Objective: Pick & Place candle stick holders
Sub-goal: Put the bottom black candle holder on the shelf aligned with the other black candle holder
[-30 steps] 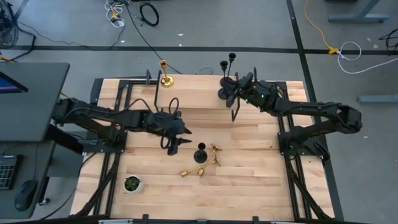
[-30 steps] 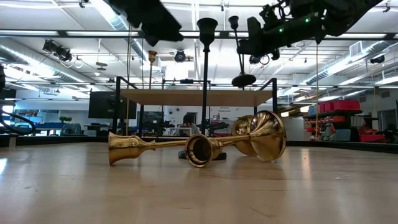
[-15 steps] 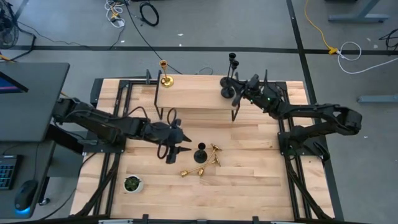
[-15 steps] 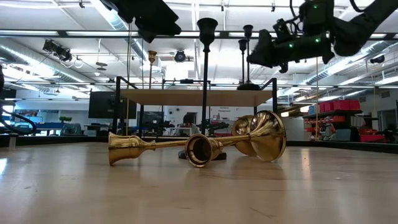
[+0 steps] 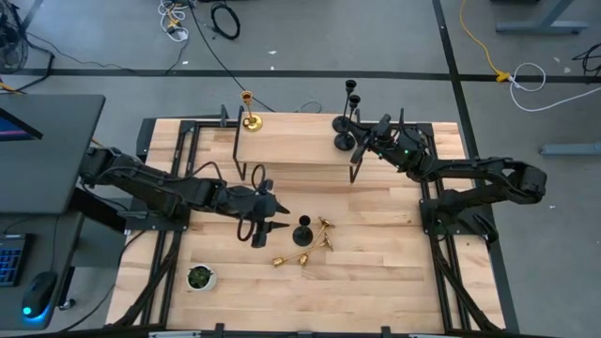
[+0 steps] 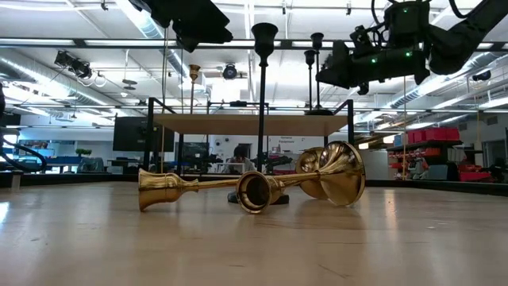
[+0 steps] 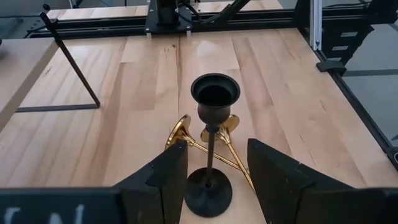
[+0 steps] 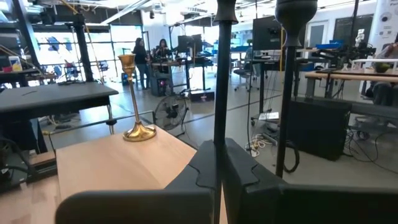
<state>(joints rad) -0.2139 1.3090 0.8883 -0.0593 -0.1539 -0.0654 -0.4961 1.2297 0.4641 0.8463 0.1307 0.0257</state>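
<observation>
On the far left of the bench you see the small white pot with the plant, which is not part of your work. Next comes the left end effector: its fingers are spread apart, just short of the standing black holder, without touching the stem. It looks lined up this way so that it can close on the thin stem, the easiest part to take. Just in front and to the right of this holder two gold holders lie on their sides, crossing each other, so they will roll easily when you come for them.

At the back stands a raised wooden shelf. One gold holder stands upright on its left end, and two black holders stand together on its right end. The right end effector is there, clenched on the stem of one black holder, whose base seems to rest on the shelf. I judge that it is placing it, and that letting go is the next step.
</observation>
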